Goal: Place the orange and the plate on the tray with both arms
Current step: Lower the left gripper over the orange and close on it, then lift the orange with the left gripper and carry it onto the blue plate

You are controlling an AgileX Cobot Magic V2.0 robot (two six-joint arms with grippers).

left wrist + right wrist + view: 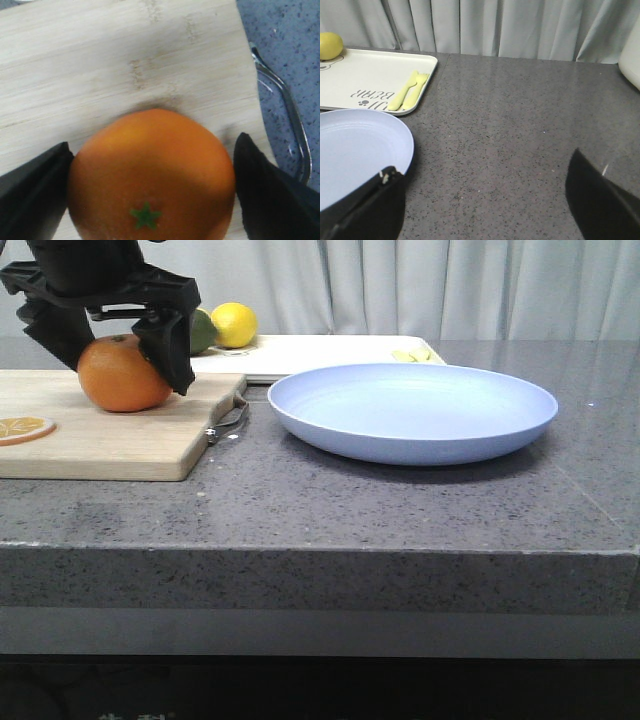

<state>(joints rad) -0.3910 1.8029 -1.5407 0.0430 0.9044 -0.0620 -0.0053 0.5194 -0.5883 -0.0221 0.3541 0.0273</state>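
The orange [120, 382] sits on the wooden cutting board [110, 435] at the left. My left gripper [128, 365] reaches down over it with a black finger on each side. In the left wrist view the fingers [35, 190] press against both flanks of the orange [150, 170], stem star facing up. The lavender-blue plate [412, 410] lies on the counter in the middle. The cream-white tray [320, 352] lies behind it. My right gripper [485, 200] is open and empty over the bare counter, both fingers high and clear of the plate [355, 150]. It is out of the front view.
A lemon [233, 323] and a green fruit [203, 332] sit on the tray's left part, and a yellow fork and spoon [409, 90] on its right end. An orange slice [22, 427] lies on the board. The board's metal handle [228, 420] points at the plate. Grey curtain behind.
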